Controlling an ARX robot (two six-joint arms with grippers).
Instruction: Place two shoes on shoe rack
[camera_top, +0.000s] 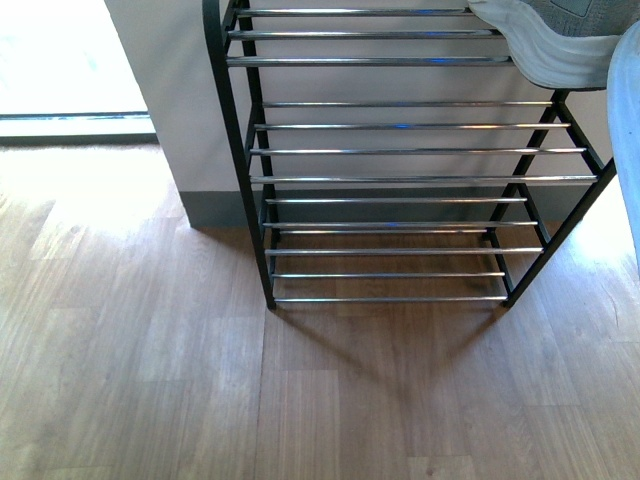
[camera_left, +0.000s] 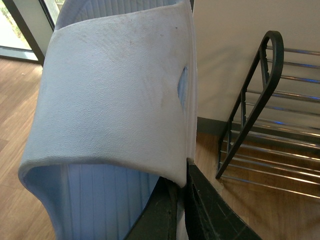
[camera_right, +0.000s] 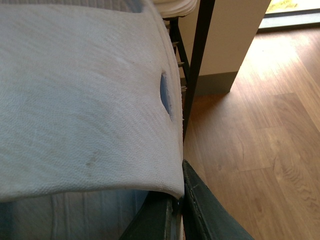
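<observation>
I see left gripper (camera_left: 182, 200) clamped on strap edge of pale blue slide (camera_left: 115, 90), rack (camera_left: 250, 115) at frame right. Right gripper (camera_right: 180, 200) pinches second slide (camera_right: 85, 100) likewise. I judge slides light, flexible foam; edge pinch adequate.

Strong daylight enters from the window (camera_top: 70, 55) at the upper left and overexposes it (almost pure white). The shoe rack (camera_top: 400, 180) throws soft shadows on the floor (camera_top: 150, 380). All three views are sharp.
</observation>
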